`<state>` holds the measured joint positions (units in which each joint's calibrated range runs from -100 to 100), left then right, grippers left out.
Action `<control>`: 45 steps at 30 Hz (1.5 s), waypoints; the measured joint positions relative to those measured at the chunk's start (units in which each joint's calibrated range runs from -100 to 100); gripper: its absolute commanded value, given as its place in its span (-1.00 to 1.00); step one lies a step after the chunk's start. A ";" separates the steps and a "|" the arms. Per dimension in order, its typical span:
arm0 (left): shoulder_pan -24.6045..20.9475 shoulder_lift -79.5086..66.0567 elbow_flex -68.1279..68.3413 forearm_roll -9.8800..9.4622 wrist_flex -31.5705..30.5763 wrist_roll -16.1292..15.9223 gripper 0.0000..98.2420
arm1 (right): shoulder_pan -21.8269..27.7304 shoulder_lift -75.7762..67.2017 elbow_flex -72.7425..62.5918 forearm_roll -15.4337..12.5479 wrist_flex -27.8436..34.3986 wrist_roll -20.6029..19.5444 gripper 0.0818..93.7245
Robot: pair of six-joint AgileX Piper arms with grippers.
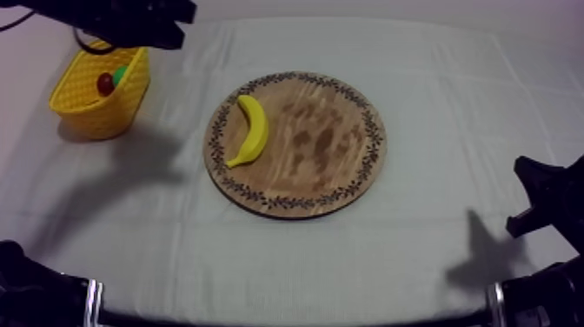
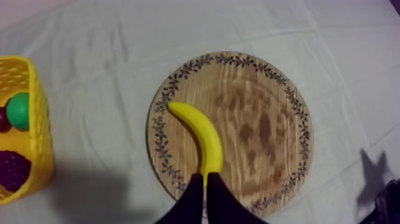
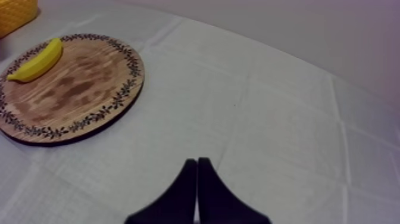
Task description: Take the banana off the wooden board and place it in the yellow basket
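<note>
In the approach step, the left gripper point(image 2: 205, 177), 2 fingers point(image 2: 191, 199) together on nothing, points at the banana point(image 1: 250, 129) on the board point(image 1: 348, 152); next it should open and descend.

One curved yellow banana point(image 1: 250, 130), one round wooden board with a patterned rim point(image 1: 335, 130) and one yellow basket point(image 1: 82, 117) are counted. One small red fruit point(image 1: 105, 83), one green fruit point(image 2: 19, 110) and one dark purple bunch of grapes point(image 2: 12, 170) are counted as well.
</note>
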<state>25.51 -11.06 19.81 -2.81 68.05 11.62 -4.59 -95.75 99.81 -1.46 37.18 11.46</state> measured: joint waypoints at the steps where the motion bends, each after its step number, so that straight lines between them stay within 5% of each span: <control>1: 0.26 1.20 -0.65 0.08 0.69 0.44 -0.91 | 0.00 0.00 0.00 0.00 0.00 0.00 -0.99; 5: 0.43 5.52 -1.98 1.26 1.79 1.51 -0.67 | 0.00 0.00 0.00 0.00 0.00 0.00 -0.99; 13: 0.10 12.83 -4.03 5.54 1.65 1.45 0.43 | 0.00 0.00 0.00 0.00 0.00 0.00 -0.99; 18: -0.13 17.03 -6.42 7.18 1.87 0.95 0.73 | 0.00 0.00 0.00 0.00 0.00 0.00 -0.99; 31: 0.51 29.78 -11.58 10.88 0.98 -0.55 0.81 | 0.00 0.00 0.00 0.00 0.00 0.00 -0.99; 45: 0.74 43.86 -16.24 11.63 1.57 -1.70 0.59 | 0.00 0.00 0.00 0.00 0.00 0.00 -0.99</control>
<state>26.25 32.80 3.57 8.82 69.62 9.92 -4.59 -95.75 99.81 -1.46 37.18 11.46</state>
